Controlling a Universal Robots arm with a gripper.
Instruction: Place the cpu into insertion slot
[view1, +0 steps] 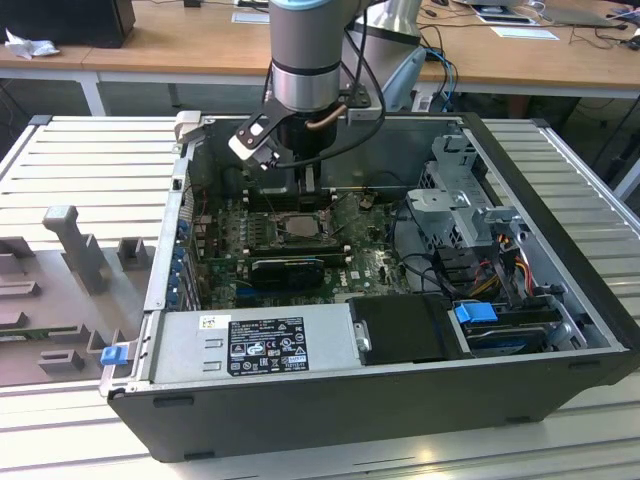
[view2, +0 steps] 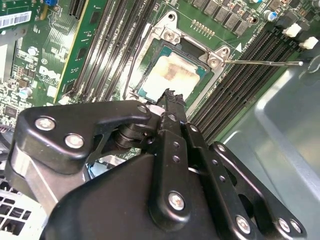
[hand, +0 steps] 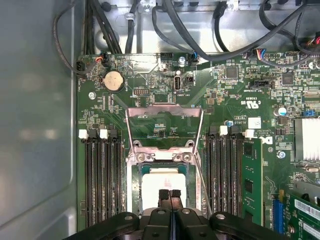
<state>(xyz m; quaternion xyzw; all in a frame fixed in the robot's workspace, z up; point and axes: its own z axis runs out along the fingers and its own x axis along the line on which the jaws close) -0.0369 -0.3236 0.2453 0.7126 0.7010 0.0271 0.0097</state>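
The cpu (hand: 160, 181), a pale square chip with a brownish smear on top (view2: 172, 72), lies flat inside the insertion slot (hand: 133, 176). The slot's shiny metal frame (view2: 169, 34) is swung up open (hand: 165, 122), and its thin lever (view2: 260, 62) sticks out to the side. My gripper (hand: 170, 195) hangs just above the chip with its two black fingertips pressed together and nothing between them (view2: 172, 95). In the exterior view the gripper (view1: 306, 200) reaches down into the open computer case right over the cpu (view1: 298, 226).
Long black memory slots (hand: 100, 175) flank the socket, and one memory module (hand: 250, 180) stands beside it. Cables (hand: 200, 20) run along the board's edge by the grey case wall (hand: 35, 125). The power-supply box (view1: 250, 345), a drive cage (view1: 460, 190) and grey fixtures (view1: 70, 250) lie around.
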